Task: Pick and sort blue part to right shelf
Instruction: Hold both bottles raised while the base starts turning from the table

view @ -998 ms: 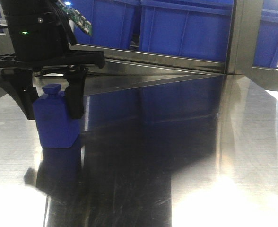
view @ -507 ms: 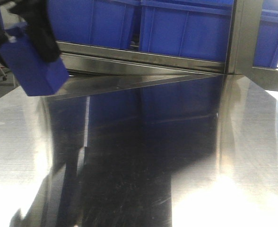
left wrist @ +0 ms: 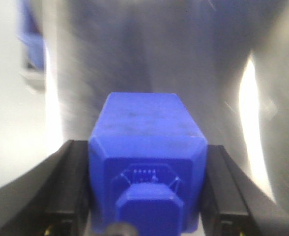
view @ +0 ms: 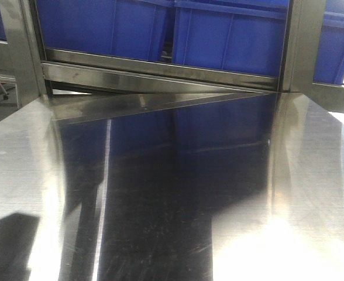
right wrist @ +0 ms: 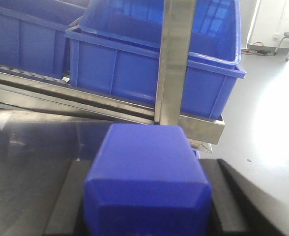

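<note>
In the left wrist view a blue part (left wrist: pixel 144 118) sits clamped between the two black fingers of my left gripper (left wrist: pixel 145 162), its narrow neck pointing toward the camera. The background there is motion-blurred. The right wrist view shows another blue part (right wrist: pixel 144 147) held the same way in my right gripper (right wrist: pixel 148 172), facing the shelf post (right wrist: pixel 176 64) and a blue bin (right wrist: pixel 134 73). Neither gripper nor either part appears in the front view.
A polished steel table (view: pixel 189 193) fills the front view, with a dark shadow at its lower left. Behind it a shelf rail (view: pixel 160 73) carries large blue bins (view: pixel 230 35). A steel upright (view: pixel 303 41) stands at the right.
My left gripper lifted the blue part off the table, carried it up and to the left, and left the front view. Only a shadow remains at the lower left.
</note>
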### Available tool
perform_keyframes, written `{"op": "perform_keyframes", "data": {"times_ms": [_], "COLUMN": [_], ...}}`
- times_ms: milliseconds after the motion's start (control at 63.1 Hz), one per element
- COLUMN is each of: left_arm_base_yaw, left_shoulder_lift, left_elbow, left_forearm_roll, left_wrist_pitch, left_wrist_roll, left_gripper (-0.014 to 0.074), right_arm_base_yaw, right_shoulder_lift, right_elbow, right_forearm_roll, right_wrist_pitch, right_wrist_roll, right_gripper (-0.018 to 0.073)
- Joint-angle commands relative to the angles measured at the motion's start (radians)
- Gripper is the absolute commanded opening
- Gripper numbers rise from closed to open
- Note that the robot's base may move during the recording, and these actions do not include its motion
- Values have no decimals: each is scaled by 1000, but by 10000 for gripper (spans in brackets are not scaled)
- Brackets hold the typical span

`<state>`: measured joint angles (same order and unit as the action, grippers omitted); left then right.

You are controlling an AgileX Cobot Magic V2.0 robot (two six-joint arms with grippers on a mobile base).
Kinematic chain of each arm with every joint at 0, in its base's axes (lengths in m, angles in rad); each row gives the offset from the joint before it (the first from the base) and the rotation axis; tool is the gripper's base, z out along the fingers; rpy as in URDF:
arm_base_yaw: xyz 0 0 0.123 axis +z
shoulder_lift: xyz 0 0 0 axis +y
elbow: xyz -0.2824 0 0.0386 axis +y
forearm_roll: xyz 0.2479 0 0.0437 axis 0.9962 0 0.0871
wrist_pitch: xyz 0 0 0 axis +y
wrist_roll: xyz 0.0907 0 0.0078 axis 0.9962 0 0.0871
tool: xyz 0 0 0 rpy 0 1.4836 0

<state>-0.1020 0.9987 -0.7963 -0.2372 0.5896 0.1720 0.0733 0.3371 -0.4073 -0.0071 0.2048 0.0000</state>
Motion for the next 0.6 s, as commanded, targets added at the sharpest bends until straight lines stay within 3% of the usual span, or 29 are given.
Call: {"op": "perform_keyframes", "data": {"times_ms": [0,158,586], "left_arm_base_yaw": [45,108,107], "left_shoulder_lift": [-80,-197,-541], "left_elbow": [15,94,202], "left_forearm_roll": [-22,-22,-22], "left_wrist_pitch": [-147,-240,-262], "left_wrist_roll": [5,5,5], "left_gripper": [407,407,407], "right_arm_base_yaw": [-7,-7,-7], "right_shoulder_lift": [6,6,6], "right_elbow": [-31,-31,-31], "right_forearm_roll": [-11,-11,-11], "right_wrist_pitch": [-92,-92,-92], "right_wrist_roll": [-9,-9,-9], "right_gripper": [444,444,444]}}
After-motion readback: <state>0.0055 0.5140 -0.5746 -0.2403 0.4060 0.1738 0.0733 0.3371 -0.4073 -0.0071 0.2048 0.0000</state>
